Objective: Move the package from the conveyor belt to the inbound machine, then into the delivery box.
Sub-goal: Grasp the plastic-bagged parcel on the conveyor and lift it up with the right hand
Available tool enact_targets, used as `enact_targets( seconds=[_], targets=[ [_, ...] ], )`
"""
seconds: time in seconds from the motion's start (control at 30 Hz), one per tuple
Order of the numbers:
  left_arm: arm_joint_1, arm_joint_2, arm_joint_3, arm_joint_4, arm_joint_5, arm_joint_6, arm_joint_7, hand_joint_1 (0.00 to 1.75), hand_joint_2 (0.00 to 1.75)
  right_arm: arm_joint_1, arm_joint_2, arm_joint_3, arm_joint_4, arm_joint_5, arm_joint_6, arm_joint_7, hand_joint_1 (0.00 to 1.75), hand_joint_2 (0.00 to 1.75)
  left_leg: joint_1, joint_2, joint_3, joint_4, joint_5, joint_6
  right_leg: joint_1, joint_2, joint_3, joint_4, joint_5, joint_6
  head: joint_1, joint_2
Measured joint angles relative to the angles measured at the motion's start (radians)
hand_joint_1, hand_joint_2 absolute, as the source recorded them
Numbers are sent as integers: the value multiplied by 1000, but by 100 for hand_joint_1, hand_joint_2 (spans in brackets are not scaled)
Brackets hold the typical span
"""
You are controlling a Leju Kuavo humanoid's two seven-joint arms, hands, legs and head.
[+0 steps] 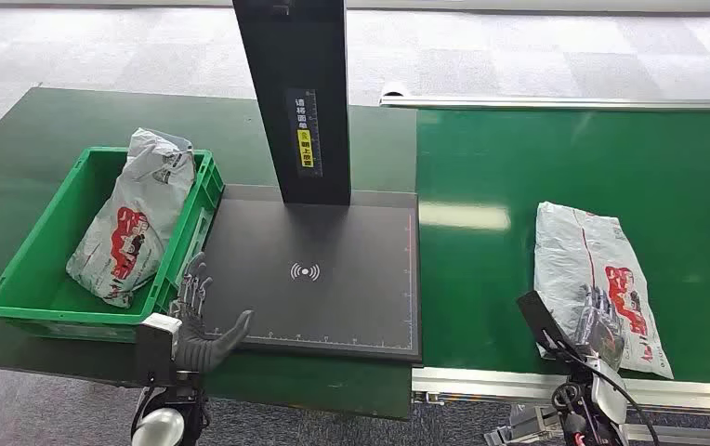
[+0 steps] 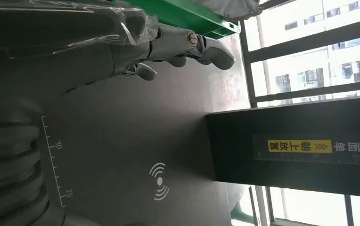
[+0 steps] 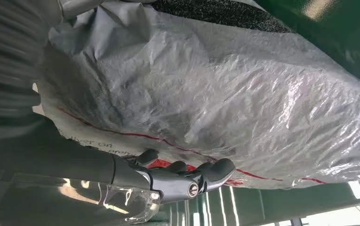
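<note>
On the conveyor belt (image 1: 519, 177), right robot hand (image 1: 598, 321) rests on package (image 1: 584, 260).

From my head view, illumination is even and bright. An overhead source leaves a pale glare patch on the conveyor belt (image 1: 611, 177) near its left edge, and the metal rail along its far edge shines. Shadows are soft. In my left wrist view, the windows (image 2: 310, 47) are overexposed, and my left hand (image 2: 121, 42) is blurred at close range. In my right wrist view, the package (image 3: 225, 99) film shows specular highlights; the near surface appears slightly out of focus.
</note>
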Motion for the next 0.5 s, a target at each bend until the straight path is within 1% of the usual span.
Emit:
enact_targets(
  seconds=[0.03,0.07,0.17,0.2,0.33,0.5],
  targets=[
    [0,0,0,1,2,2,0,0,175,-4,-1,0,7,2,1,2,0,175,0,0,0,0,0,0,0,0,0,0,0,0,0,0],
    [0,0,-1,2,3,3,0,0,175,-7,-2,-1,13,4,2,3,6,175,0,0,0,0,0,0,0,0,0,0,0,0,0,0],
    [0,0,-4,6,12,10,0,0,175,-26,-5,-2,46,25,2,14,137,175,0,0,1,0,0,0,0,0,1,0,0,0,0,0],
    [0,0,-7,7,15,13,1,0,175,-31,-5,-2,54,37,-1,19,175,175,0,0,1,0,0,0,0,0,1,0,0,0,0,0],
    [1,2,-16,8,29,27,5,0,175,-39,-1,-2,72,84,-16,15,175,175,0,0,1,0,0,0,0,-1,2,0,0,0,0,0],
    [0,5,-25,13,38,36,4,0,175,-42,13,-1,41,108,-31,-35,175,175,0,0,1,0,0,0,0,0,2,0,0,0,0,0]
  ],
)
